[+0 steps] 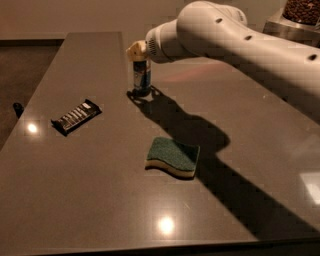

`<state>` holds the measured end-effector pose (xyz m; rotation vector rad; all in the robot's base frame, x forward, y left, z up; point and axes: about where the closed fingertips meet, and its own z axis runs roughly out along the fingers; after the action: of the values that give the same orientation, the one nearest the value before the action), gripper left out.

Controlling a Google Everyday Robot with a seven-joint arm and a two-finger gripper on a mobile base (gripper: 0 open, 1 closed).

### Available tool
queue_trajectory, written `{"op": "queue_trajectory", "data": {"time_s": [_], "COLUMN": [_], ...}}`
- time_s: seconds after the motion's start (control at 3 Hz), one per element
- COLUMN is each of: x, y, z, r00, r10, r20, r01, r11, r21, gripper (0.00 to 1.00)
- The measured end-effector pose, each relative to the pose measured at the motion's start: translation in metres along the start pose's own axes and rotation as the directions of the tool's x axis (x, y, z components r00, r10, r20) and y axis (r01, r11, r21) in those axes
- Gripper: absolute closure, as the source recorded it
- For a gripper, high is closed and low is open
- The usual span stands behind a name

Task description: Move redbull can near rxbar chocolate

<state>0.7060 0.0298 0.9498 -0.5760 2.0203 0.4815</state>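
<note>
Where a smooth, glossy grey-brown counter point(100, 200) runs back toward a dim wall, the flat black-wrapped rxbar chocolate point(76, 116) lies at left. It is well apart from the slim redbull can point(142, 77), which stands upright farther back with the claw point(138, 51) clamped on its top. A wavy green-and-yellow sponge point(173, 157) lies right of centre, and a container point(301, 11) of dark brown bits sits at far right.

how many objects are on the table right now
3: the redbull can upright at the far middle with the pincer at its top, the rxbar chocolate lying at the left, and the sponge nearer the front centre. The arm may hide more.
</note>
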Motion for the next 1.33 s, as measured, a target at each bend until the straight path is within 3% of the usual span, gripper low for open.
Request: {"op": "queue_trajectory", "data": {"time_s": [0.33,0.67,1.0,1.33], "x": [0.003,0.005,0.001,0.004], "y": [0.037,0.081,0.121,0.148], "z": [-0.024,-0.028,-0.019,0.000], "r00": [0.999,0.997,0.991,0.984], "r10": [-0.023,-0.074,-0.126,-0.175], "r20": [0.028,0.038,0.045,0.042], "r01": [0.025,0.080,0.133,0.179], "r11": [0.9955,0.9783,0.9520,0.9286], "r21": [-0.092,-0.191,-0.275,-0.325], "gripper": [1.00,1.00,1.00,1.00]}}
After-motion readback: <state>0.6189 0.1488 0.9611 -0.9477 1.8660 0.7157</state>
